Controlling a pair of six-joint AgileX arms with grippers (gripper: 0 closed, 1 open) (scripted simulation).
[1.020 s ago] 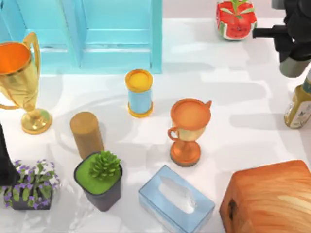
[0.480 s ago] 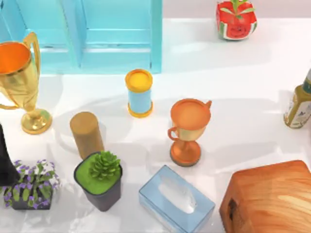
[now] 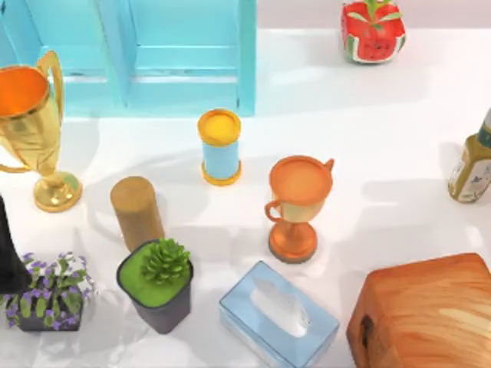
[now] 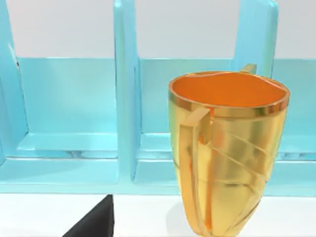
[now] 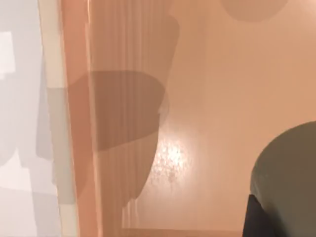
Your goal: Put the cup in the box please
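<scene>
In the right wrist view a dark grey rounded shape [image 5: 289, 177] fills one corner over a tan wooden surface [image 5: 207, 98]. It matches the cup's colour, but I cannot tell whether it is the cup or whether anything holds it. The box [image 3: 426, 310], open and tan, is under my right gripper in the right wrist view, outside the top view. My left arm [image 3: 9, 253] shows as a black shape at the left edge, parked beside the flowers.
A blue shelf unit [image 3: 153, 54] spans the back left. On the table stand a gold trophy [image 3: 34, 115], a blue cylinder with yellow rims [image 3: 220, 146], an orange goblet [image 3: 298, 203], a wooden cylinder [image 3: 136, 211], a potted succulent [image 3: 157, 284], a tissue box [image 3: 278, 314], a bottle [image 3: 472, 165] and a watermelon pot [image 3: 372, 31].
My right arm stood at the back right of the top view a second ago and has since left that view. Nothing on the table has moved.
</scene>
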